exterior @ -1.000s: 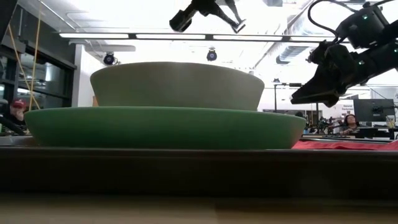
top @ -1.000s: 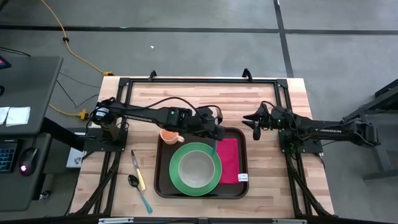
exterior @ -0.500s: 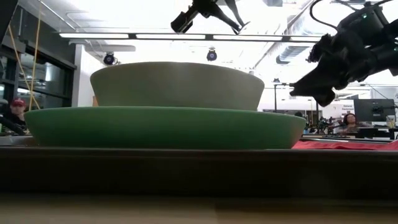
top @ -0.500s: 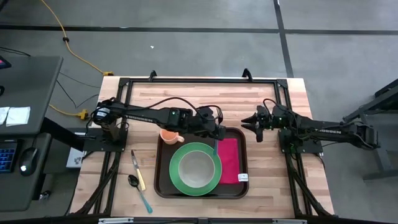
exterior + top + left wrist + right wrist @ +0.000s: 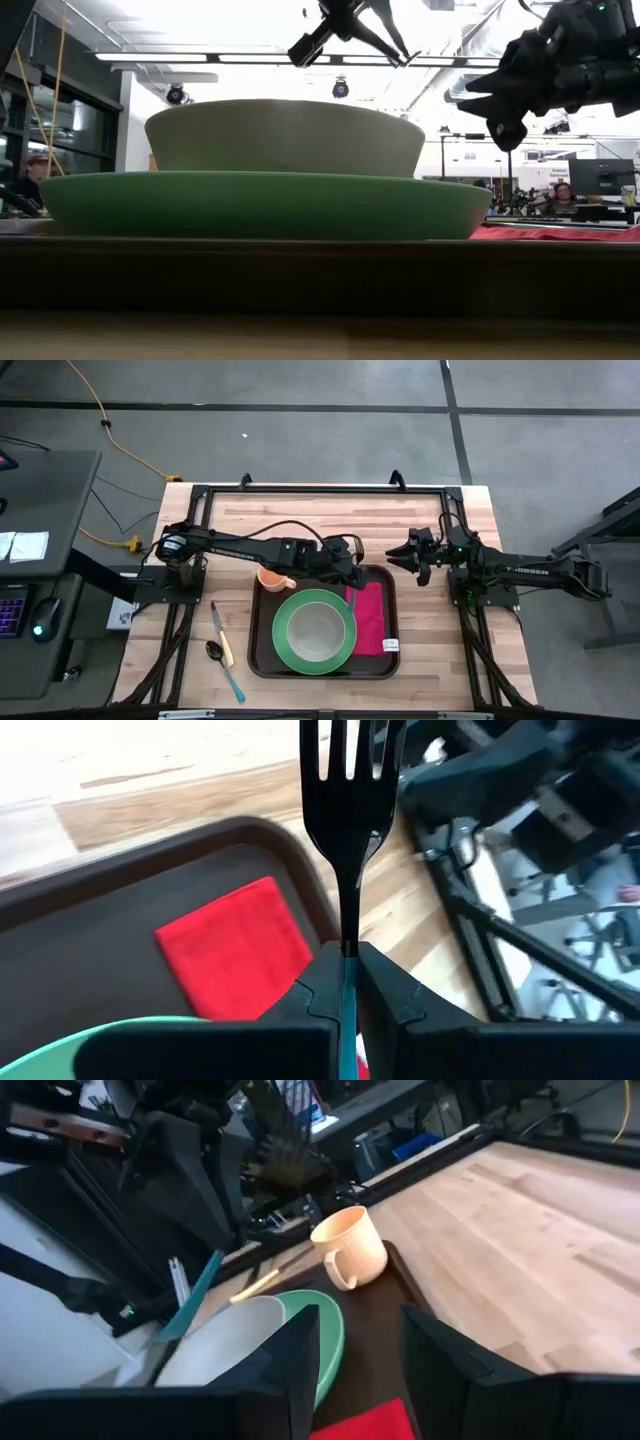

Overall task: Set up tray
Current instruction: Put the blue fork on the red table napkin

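The dark brown rectangular tray, rounded at the corners with a raised rim, sits mid-table holding a green plate, red napkin and peach mug. The left gripper clamps a teal fork above its far edge; the right gripper hovers open, just right.

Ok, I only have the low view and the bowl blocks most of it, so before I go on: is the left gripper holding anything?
Observer: Yes, the left gripper is shut on a fork, tines pointing away from it.
Operator: Over what?
Observer: The far part of the tray, by a corner of the red napkin.
Operator: Other cutlery?
Observer: A knife and a spoon lie on the table, on the left arm's side of the tray.
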